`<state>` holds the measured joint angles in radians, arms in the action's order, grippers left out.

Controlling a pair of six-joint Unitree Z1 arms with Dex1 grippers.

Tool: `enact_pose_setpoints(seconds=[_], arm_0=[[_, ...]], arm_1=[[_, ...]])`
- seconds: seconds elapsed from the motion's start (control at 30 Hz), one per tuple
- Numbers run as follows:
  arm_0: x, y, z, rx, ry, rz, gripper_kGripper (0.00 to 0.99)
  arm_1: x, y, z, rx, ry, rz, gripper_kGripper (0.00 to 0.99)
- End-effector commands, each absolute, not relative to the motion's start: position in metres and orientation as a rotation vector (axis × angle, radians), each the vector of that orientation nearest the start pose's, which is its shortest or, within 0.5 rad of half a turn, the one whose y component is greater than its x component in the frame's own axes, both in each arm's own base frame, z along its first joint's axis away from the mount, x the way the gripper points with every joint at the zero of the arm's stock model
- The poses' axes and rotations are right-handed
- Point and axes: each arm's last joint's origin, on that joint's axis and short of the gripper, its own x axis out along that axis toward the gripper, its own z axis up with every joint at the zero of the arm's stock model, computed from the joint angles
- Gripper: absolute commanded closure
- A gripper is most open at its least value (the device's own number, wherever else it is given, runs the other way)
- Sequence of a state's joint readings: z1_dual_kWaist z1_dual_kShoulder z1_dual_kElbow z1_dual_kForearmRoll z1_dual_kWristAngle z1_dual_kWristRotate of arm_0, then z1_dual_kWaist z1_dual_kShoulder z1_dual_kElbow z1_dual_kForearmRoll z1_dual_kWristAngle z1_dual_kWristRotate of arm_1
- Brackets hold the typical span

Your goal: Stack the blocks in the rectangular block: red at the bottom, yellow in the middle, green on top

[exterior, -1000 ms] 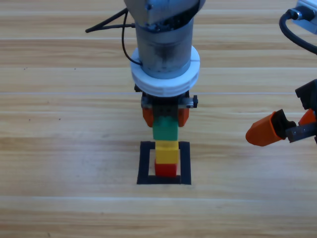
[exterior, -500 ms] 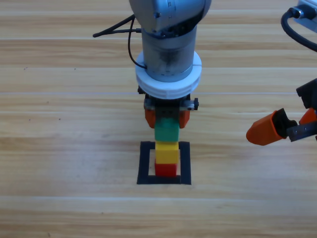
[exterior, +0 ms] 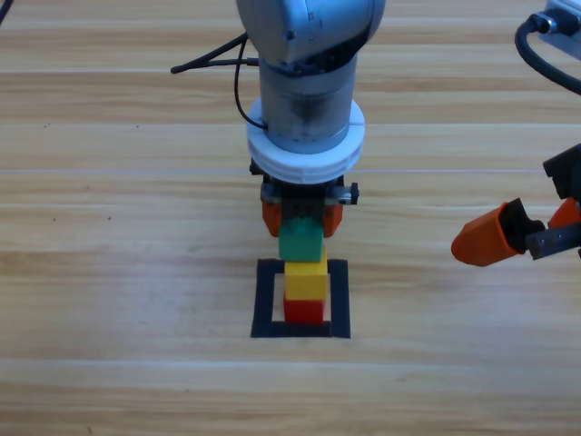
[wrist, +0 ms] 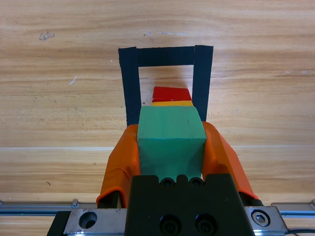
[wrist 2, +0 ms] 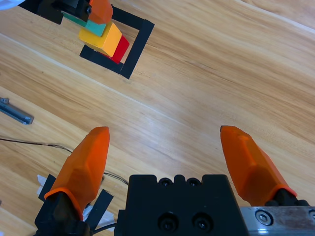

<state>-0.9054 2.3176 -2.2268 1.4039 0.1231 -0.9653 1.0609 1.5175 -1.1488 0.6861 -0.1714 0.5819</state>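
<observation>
The red cube point(exterior: 304, 311) stands inside the black tape square point(exterior: 266, 300), with the yellow cube point(exterior: 306, 280) on top of it. My left gripper point(exterior: 301, 221) comes down from above the stack and is shut on the teal-green cube point(exterior: 301, 242), which is directly over the yellow one, touching it or nearly so. The left wrist view shows the green cube point(wrist: 171, 140) between the orange jaws, with slivers of yellow point(wrist: 172, 103) and red point(wrist: 171, 93) below it inside the tape point(wrist: 130, 83). My right gripper point(exterior: 508, 234) waits open at the right edge, away from the stack point(wrist 2: 101, 38).
A black cable point(exterior: 201, 51) trails over the table behind the left arm. Another cable point(exterior: 545, 68) loops at the top right corner. A metal rail point(wrist 2: 15, 114) lies on the wood at the left of the right wrist view.
The left gripper has sunk slightly with the green cube, closing the gap to the yellow cube. The right arm has not moved.
</observation>
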Motion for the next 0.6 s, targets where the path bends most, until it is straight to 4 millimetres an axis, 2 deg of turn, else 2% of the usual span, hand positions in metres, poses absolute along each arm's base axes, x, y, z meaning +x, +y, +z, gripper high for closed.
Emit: enact_pose_setpoints(seconds=[0.03, 0.6], arm_0=[[0.303, -0.363, 0.265, -0.025, 1.447, 0.088, 0.99], [0.294, -0.36, 0.277, -0.057, 1.444, 0.092, 0.99]], arm_1=[[0.142, 0.221, 0.319, -0.113, 1.075, 0.468, 0.001], [0.142, 0.22, 0.319, -0.123, 1.074, 0.472, 0.0]])
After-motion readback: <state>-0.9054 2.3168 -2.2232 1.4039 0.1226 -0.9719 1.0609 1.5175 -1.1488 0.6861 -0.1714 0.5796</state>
